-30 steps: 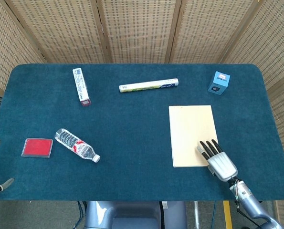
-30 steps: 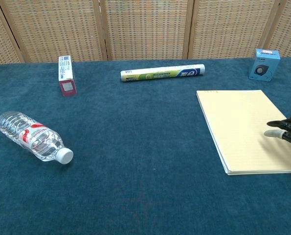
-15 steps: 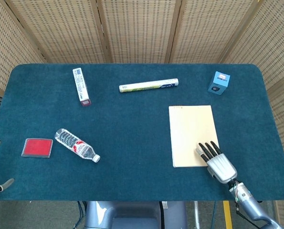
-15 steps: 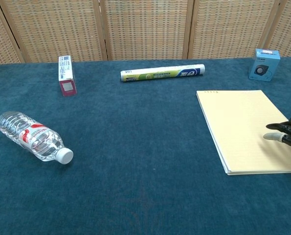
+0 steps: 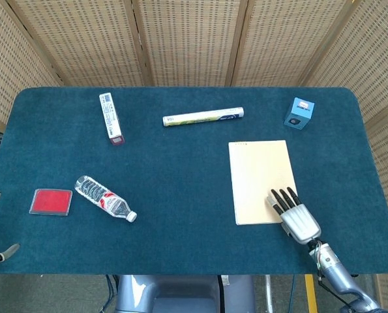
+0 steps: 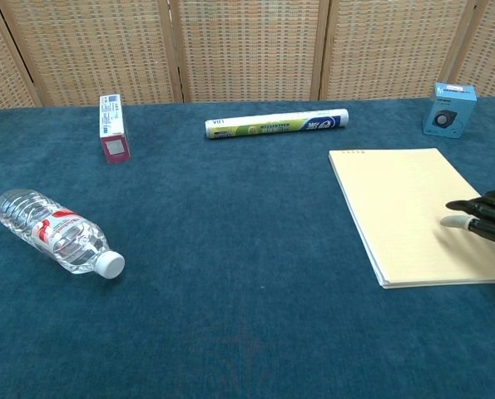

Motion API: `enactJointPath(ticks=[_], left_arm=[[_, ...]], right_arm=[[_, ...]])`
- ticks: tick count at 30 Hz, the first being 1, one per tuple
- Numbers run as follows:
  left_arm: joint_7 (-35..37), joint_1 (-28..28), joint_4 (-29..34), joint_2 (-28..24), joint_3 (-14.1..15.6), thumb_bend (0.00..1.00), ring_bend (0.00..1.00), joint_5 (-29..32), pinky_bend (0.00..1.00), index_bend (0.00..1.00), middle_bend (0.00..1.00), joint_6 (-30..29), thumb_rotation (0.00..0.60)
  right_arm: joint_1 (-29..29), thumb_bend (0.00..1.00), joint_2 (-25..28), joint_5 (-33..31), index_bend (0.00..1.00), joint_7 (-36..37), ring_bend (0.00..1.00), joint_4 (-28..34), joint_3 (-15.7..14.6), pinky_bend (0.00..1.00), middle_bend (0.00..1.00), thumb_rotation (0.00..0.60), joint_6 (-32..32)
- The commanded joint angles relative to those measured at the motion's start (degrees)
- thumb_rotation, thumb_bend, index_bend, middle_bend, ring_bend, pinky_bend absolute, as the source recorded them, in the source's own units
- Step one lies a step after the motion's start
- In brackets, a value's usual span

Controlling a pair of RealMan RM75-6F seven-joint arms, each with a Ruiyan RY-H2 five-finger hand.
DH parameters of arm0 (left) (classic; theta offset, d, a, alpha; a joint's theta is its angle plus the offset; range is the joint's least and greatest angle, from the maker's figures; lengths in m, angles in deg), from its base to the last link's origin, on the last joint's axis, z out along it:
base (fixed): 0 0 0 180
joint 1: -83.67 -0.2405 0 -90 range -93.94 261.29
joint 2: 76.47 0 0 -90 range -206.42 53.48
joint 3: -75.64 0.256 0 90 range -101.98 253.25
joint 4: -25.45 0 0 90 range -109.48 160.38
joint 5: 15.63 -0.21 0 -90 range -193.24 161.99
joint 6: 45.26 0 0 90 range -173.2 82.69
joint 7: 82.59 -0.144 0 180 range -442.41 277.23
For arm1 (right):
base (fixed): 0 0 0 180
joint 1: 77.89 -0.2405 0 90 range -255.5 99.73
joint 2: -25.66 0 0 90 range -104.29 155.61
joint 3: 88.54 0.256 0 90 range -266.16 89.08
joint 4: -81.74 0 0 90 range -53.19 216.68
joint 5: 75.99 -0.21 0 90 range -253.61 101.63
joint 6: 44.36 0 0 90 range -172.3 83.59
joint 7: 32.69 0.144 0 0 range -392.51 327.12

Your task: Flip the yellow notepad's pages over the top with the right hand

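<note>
My right hand (image 5: 293,214), fingers spread flat and gripping nothing, rests on the yellow notepad (image 5: 261,180) at lower right of the frame, which has just slid up-left, pages still unflipped.

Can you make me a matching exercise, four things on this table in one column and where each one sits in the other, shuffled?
Things:
1. yellow notepad
2. water bottle
3. blue box
4. red pad

Places:
A. far right corner area
B. near left edge
C. under the right hand's fingertips
D. lying on its side, just right of the red pad

Pairs: 1-C, 2-D, 3-A, 4-B
</note>
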State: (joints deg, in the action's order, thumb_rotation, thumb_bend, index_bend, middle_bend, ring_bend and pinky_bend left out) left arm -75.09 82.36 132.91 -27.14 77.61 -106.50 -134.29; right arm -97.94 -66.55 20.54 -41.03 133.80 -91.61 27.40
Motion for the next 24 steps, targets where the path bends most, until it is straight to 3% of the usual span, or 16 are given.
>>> enactJointPath(ticks=[1, 14, 24], left_arm=[[0.0, 0.0, 0.0, 0.0, 0.0, 0.00, 0.00, 0.0, 0.00, 0.00, 0.00, 0.0, 0.600], [-0.4, 0.3, 0.2, 0.0, 0.0, 0.00, 0.00, 0.2, 0.00, 0.00, 0.00, 0.5, 0.600], [-0.7, 0.7, 0.4, 0.0, -0.2, 0.00, 0.00, 0.9, 0.00, 0.00, 0.00, 1.4, 0.600]], right_arm=[[-0.2, 0.47, -0.9, -0.7, 0.00, -0.4, 0.00, -0.7, 1.2, 0.00, 0.00, 0.600, 1.2], [-3.5, 0.47, -2.8, -3.6, 0.00, -1.9, 0.00, -0.8, 6.4, 0.00, 0.00, 0.600, 2.4], [-8.1, 0.47, -3.2, -5.2, 0.00, -4.9, 0.00, 0.0, 8.3, 0.00, 0.00, 0.600, -2.2]])
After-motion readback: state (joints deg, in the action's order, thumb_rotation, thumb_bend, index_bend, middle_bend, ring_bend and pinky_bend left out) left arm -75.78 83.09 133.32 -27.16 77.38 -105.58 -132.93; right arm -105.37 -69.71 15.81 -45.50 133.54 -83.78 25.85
